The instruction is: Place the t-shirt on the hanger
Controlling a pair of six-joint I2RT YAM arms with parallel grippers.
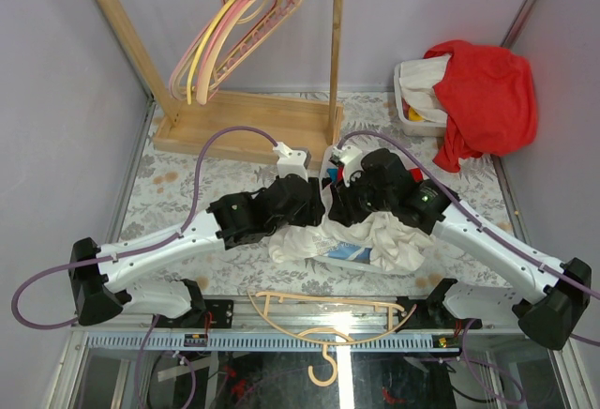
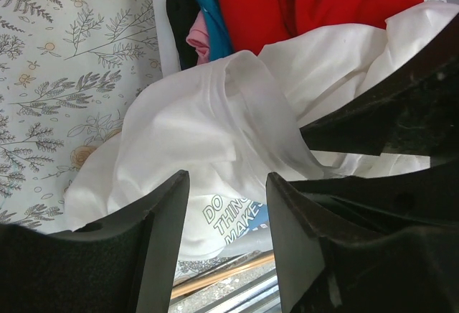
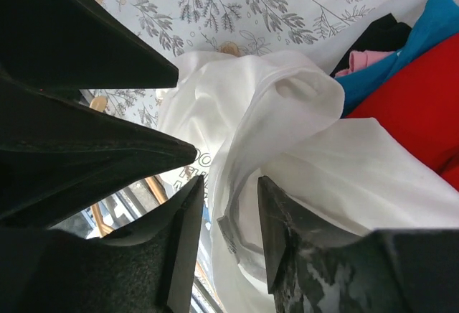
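Note:
The white t-shirt [image 1: 361, 240] lies crumpled at the table's middle, under both grippers. Its bluish print [image 2: 229, 220] shows in the left wrist view. My left gripper [image 1: 309, 204] is open, and its jaws [image 2: 228, 191] stand just above the shirt with nothing between them. My right gripper [image 1: 354, 201] is open, and its jaws [image 3: 229, 187] straddle a loose fold of the collar with its label [image 3: 231, 230]. The two grippers are nearly touching. The peach hanger [image 1: 328, 313] lies flat at the near table edge, hook toward me. A strip of it shows in the left wrist view [image 2: 222, 273].
A wooden rack [image 1: 246, 123] stands at the back left with pink hangers [image 1: 272, 15] and a yellow hanger [image 1: 208, 48]. A white bin [image 1: 409, 113] at the back right holds a big red garment [image 1: 487, 95]. Red and blue clothes [image 2: 287, 4] lie just beyond the shirt.

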